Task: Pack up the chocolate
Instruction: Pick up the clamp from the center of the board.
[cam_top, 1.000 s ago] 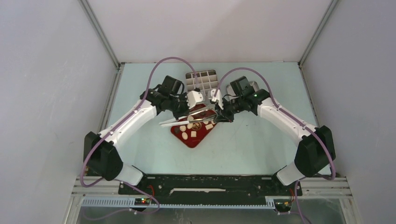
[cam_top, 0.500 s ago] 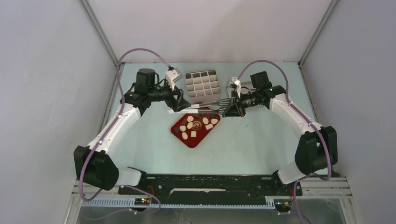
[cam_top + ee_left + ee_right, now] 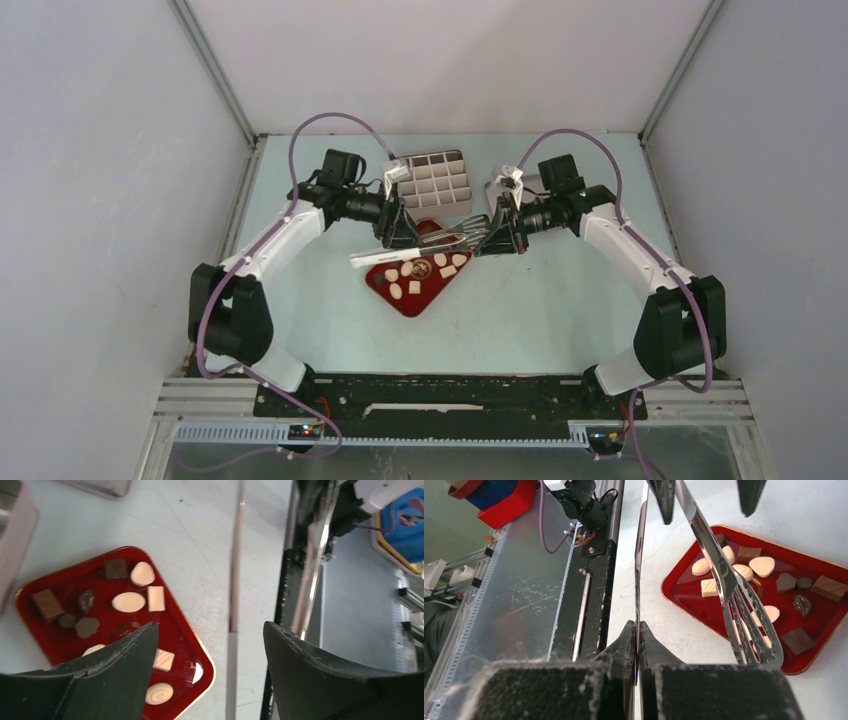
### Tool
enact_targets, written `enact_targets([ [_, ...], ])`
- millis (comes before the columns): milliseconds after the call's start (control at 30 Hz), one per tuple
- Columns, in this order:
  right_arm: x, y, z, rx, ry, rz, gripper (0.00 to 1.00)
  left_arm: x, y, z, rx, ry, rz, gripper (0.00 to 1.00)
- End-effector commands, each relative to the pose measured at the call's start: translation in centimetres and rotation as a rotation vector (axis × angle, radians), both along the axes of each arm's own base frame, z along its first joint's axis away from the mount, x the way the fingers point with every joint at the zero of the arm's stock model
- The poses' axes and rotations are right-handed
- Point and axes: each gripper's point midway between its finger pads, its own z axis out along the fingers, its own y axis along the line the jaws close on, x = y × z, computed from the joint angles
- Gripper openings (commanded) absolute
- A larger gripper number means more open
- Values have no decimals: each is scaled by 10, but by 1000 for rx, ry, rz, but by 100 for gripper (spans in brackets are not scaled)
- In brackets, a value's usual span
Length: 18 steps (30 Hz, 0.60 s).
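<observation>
The chocolate [image 3: 440,259], small dark brown and cream-white pieces in round, square and heart-like shapes, all lies on the red, gold-rimmed tray [image 3: 410,305]. The tray sits turned corner-on near the middle of the pale blue tabletop [image 3: 560,290], a little nearer the near edge than the far one. From the left wrist you can see the cream pieces [image 3: 128,601] grouped toward one side of the tray [image 3: 175,630] and the brown ones toward the other.

Just behind the tray, close to the far edge, stands a grey box divided into square compartments [image 3: 435,178].

Above the tray's far corner the two arms meet over a pair of shiny metal tongs with slotted ends [image 3: 455,238]. The right tool [image 3: 497,238] is pressed together on one thin blade of the tongs, seen edge-on between its black fingers [image 3: 638,627], while the other blade [image 3: 724,580] fans out over the tray [image 3: 819,620]. The left tool [image 3: 398,232] is spread wide. A blade of the tongs [image 3: 234,580] runs through the gap of the left tool [image 3: 210,630] without touching either finger.
</observation>
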Motion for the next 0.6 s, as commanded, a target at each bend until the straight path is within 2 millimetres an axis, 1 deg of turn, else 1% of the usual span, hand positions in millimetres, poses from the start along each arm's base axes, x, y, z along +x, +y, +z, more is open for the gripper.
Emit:
enact_targets([
  [0, 0, -1, 20, 68, -45, 19, 0, -28, -10, 30, -86, 16, -155, 80],
  [67, 1, -2, 14, 59, -36, 13, 0, -29, -11, 33, -101, 31, -162, 80],
  [100, 1, -2, 11, 58, -28, 13, 0, -27, -11, 35, -107, 34, -150, 80],
  [167, 0, -2, 7, 57, -14, 18, 0, -13, -11, 41, -139, 55, -75, 81],
  [233, -1, -3, 5, 60, -8, 24, 0, 4, -10, 54, -223, 69, 12, 84],
  [300, -1, -4, 6, 63, -1, 22, 0, 10, -10, 67, -303, 88, 38, 86],
  [367, 1, -6, 9, 76, 5, 16, 0, 6, -10, 64, -296, 115, 9, 86],
  [467, 3, -9, 13, 98, 22, 13, 0, 4, -9, 45, -227, 107, 27, 87],
  [567, 4, -9, 14, 109, 35, 16, 0, 4, -10, 36, -208, 116, 37, 88],
])
